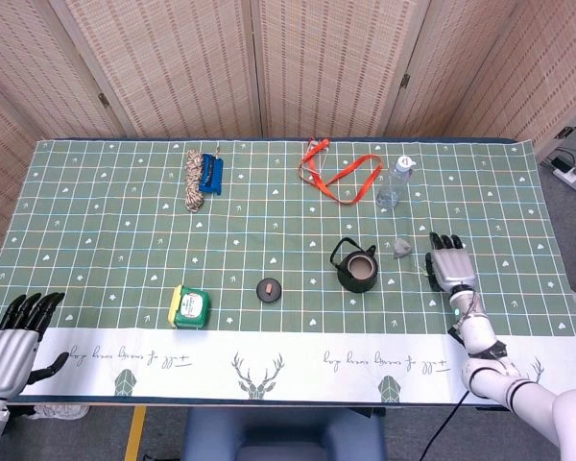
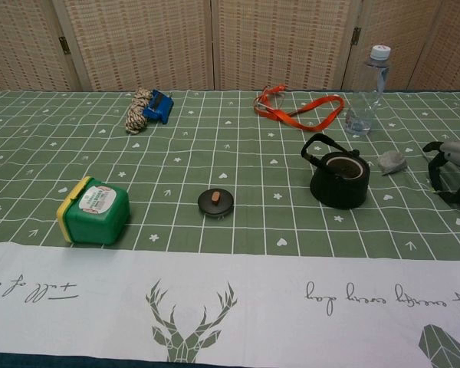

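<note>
My right hand (image 1: 450,267) hovers over the table's right side, fingers spread and empty; the chest view shows it at the right edge (image 2: 451,169). Nearest to it lies a small grey lump (image 1: 401,249) (image 2: 392,161). Left of that stands a black teapot (image 1: 355,266) (image 2: 337,175) without its lid. The black lid (image 1: 267,289) (image 2: 215,202) with a brown knob lies apart, further left. My left hand (image 1: 15,341) hangs off the table's front left corner, fingers apart, holding nothing; only the head view shows it.
A green box with a yellow rim (image 1: 189,305) (image 2: 93,209) sits front left. At the back lie a rope coil with a blue tool (image 1: 201,177) (image 2: 146,106), an orange strap (image 1: 338,171) (image 2: 296,107) and a clear water bottle (image 1: 395,183) (image 2: 365,90).
</note>
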Controlling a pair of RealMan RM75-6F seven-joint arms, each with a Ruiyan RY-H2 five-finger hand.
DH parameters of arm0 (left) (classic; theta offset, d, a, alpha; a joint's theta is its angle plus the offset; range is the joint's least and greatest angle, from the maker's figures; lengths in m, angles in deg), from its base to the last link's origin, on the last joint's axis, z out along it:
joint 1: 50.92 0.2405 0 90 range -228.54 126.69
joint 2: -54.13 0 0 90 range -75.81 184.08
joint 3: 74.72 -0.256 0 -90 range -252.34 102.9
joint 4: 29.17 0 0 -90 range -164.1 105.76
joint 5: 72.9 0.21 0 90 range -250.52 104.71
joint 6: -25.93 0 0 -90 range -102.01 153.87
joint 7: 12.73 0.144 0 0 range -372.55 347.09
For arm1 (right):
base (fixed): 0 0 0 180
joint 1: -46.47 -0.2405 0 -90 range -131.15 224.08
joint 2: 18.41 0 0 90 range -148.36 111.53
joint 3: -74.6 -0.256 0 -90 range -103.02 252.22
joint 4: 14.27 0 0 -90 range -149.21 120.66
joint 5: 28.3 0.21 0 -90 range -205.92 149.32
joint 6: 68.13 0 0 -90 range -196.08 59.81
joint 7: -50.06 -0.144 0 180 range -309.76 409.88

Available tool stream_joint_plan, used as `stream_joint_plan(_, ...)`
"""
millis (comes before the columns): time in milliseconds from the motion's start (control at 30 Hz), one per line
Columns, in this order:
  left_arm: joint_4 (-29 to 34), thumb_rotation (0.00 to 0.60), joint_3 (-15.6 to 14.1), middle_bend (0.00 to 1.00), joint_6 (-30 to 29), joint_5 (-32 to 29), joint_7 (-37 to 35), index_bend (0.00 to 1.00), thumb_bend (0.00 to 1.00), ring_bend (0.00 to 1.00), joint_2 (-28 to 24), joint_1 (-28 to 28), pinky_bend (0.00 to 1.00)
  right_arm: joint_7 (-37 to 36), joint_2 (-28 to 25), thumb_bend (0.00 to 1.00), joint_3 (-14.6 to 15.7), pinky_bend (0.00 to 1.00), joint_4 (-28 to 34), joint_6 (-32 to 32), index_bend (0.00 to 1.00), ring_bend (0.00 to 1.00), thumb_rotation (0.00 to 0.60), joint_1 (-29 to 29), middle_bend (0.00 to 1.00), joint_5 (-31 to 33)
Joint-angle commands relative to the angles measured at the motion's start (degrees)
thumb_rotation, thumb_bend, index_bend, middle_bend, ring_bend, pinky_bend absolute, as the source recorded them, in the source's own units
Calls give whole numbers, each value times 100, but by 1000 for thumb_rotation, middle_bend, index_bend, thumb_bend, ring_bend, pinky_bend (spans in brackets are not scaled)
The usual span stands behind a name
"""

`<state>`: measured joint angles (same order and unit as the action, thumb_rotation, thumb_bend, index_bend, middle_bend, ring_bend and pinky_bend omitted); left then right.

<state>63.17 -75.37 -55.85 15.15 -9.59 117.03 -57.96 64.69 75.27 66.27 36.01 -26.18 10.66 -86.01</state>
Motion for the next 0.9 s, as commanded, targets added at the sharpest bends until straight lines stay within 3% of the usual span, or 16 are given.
stream_joint_plan(33, -11, 600, 0, 52, -17, 25, -33, 0, 244, 34, 1, 2, 2, -146, -1, 435, -26, 0, 7, 86, 605, 79, 600, 19, 98, -133)
stream_joint_plan(567, -64, 600, -15, 53, -100, 143, -165, 0, 244, 32, -2, 20, 3, -108, -259, 444, -161, 0, 375, 354, 614, 81, 600, 79, 105, -255)
stream_joint_plan(767, -61, 600, -10, 53, -110, 142, -152, 0, 244, 33, 3, 25, 3, 27, -710, 445, -330, 0, 1169, 767, 614, 81, 600, 72, 106, -375)
stream_joint_plan(900, -72, 600, 8, 53, -82, 99, -145, 0, 244, 33, 11, 17, 3, 445, -1200, 445, -517, 0, 2058, 1122, 614, 83, 600, 7, 107, -374)
